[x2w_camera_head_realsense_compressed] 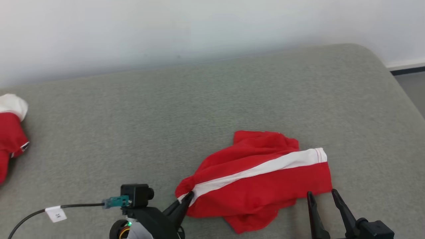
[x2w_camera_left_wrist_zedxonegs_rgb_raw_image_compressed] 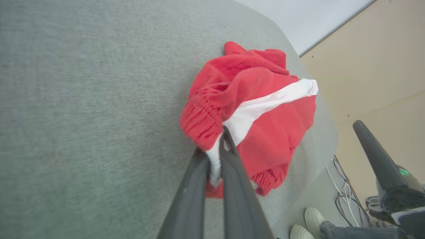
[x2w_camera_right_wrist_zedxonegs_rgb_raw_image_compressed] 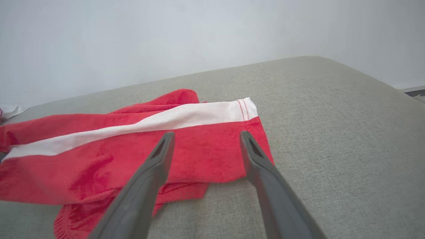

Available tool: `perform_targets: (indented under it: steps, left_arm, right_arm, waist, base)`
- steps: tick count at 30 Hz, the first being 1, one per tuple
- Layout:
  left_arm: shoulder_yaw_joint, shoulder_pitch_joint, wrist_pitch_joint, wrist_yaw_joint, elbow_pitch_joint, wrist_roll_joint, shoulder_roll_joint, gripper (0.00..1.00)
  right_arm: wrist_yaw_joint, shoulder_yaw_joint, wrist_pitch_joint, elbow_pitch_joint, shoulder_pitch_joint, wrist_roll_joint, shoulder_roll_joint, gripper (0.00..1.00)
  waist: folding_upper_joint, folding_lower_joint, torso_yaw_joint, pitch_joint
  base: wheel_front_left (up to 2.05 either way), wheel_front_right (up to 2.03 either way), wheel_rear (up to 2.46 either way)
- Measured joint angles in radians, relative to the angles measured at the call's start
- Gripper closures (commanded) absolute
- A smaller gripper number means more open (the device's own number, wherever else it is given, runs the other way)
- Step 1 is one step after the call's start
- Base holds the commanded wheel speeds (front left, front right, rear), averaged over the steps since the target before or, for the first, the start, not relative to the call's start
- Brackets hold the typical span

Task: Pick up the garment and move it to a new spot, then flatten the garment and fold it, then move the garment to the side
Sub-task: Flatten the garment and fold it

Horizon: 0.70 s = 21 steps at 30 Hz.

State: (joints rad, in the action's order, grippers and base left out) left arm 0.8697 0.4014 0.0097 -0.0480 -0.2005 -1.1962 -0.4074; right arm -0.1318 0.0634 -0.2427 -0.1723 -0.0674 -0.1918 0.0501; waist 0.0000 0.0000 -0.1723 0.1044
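The garment [x2w_camera_head_realsense_compressed: 262, 179] is a pair of red shorts with a white side stripe, lying crumpled on the grey cushioned surface [x2w_camera_head_realsense_compressed: 199, 109], right of centre. My left gripper [x2w_camera_head_realsense_compressed: 186, 198] is shut on the garment's elastic waistband at its left end; in the left wrist view the two fingers pinch the gathered band [x2w_camera_left_wrist_zedxonegs_rgb_raw_image_compressed: 215, 159]. My right gripper [x2w_camera_head_realsense_compressed: 321, 194] stands open just below the garment's right hem corner, not touching it. In the right wrist view its fingertips [x2w_camera_right_wrist_zedxonegs_rgb_raw_image_compressed: 205, 136] sit above the red cloth [x2w_camera_right_wrist_zedxonegs_rgb_raw_image_compressed: 206, 149] near the white stripe's end.
A second red and white garment [x2w_camera_head_realsense_compressed: 10, 132] lies at the far left edge of the surface. The surface's rounded right edge [x2w_camera_head_realsense_compressed: 398, 93] drops to the floor. A person's shoes [x2w_camera_left_wrist_zedxonegs_rgb_raw_image_compressed: 310, 222] and loose cables [x2w_camera_left_wrist_zedxonegs_rgb_raw_image_compressed: 345, 192] show on the floor in the left wrist view.
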Motion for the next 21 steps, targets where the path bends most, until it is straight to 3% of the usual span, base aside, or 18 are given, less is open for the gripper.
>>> perform_targets:
  steps: [9, 15, 20, 21]
  left_arm:
    - [0.015, -0.002, -0.085, -0.086, -0.095, 0.122, -0.028, 1.00]
    - [0.023, 0.016, -0.128, -0.128, -0.183, 0.174, -0.025, 1.00]
    - [0.015, 0.010, -0.143, -0.136, -0.213, 0.166, -0.017, 0.98]
    - [0.007, 0.007, -0.158, -0.136, -0.212, 0.162, -0.012, 0.33]
  right_arm:
    - [0.000, 0.006, 0.006, 0.004, 0.002, 0.000, 0.000, 0.00]
    - [0.000, 0.012, 0.010, 0.001, 0.003, -0.006, 0.000, 0.00]
    - [0.000, 0.006, 0.009, -0.001, 0.002, -0.009, 0.000, 0.00]
    - [0.000, 0.004, 0.009, -0.001, 0.001, -0.009, 0.000, 0.00]
  waist:
    - [0.0000, 0.0000, 0.076, -0.001]
    - [0.0000, 0.0000, 0.065, -0.009]
    - [0.0000, 0.0000, 0.052, -0.016]
    - [0.0000, 0.0000, 0.051, -0.017]
  base:
    - [0.00, 0.00, 0.00]
    - [0.00, 0.00, 0.00]
    - [0.00, 0.00, 0.00]
    - [0.00, 0.00, 0.00]
